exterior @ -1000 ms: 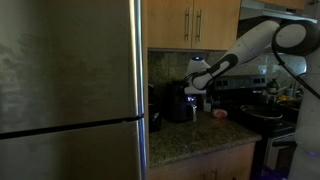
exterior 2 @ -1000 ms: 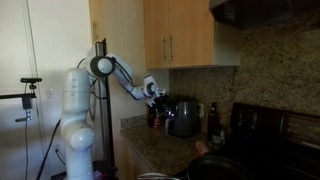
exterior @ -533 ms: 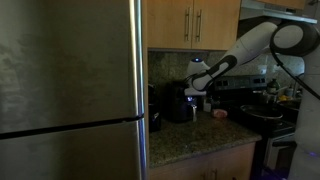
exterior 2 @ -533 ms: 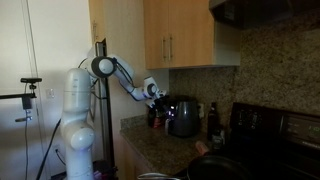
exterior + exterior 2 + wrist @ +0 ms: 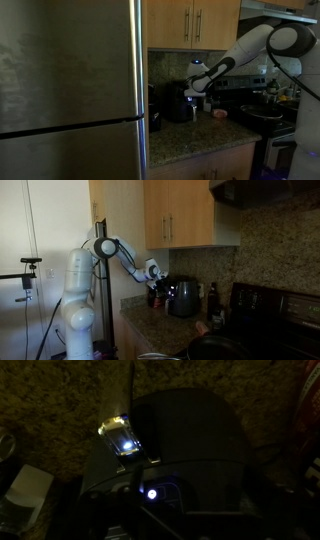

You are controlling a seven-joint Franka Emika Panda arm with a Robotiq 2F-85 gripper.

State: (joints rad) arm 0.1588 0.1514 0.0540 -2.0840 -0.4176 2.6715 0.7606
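Note:
A black air fryer [image 5: 180, 103] stands on the granite counter [image 5: 195, 135] against the backsplash, and shows in both exterior views [image 5: 183, 297]. My gripper [image 5: 196, 89] hangs just above and beside its top, seen from the other side too [image 5: 157, 281], with nothing held. The wrist view is very dark. It looks down on the air fryer's rounded black body [image 5: 190, 440], with a small blue lit button [image 5: 151, 493] and a lit display [image 5: 124, 442]. My fingers are lost in the dark in the wrist view.
A tall steel fridge [image 5: 70, 90] fills one side. Wooden cabinets [image 5: 195, 22] hang above the counter. A black stove [image 5: 275, 305] with a pan [image 5: 215, 348] is close by, and a small reddish item [image 5: 219, 114] lies on the counter.

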